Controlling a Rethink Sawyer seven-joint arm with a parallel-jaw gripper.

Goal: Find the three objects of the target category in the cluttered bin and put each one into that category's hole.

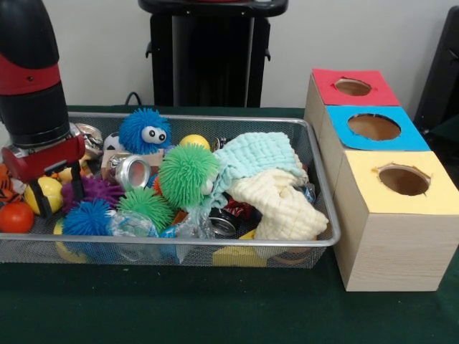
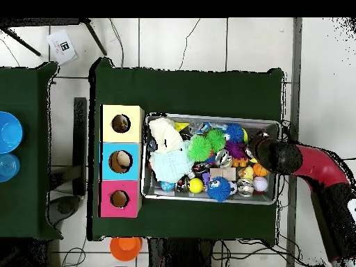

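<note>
bright even indoor light, soft shadows, front view slightly soft.

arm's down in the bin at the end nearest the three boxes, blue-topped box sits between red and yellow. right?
Not quite. The arm is down in the bin at the end farthest from the boxes; both the front and the overhead view show it. The blue-topped box does sit between the red-topped box and the yellow-topped box.

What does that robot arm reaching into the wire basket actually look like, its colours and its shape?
The arm is a thick, rounded tube, mostly black with a red band round it. Lower down comes a silvery metal ring, then a boxy red block. Two thin black fingers stick down from the block; they form the gripper. Seen from overhead, the arm is red with black sections.
</note>
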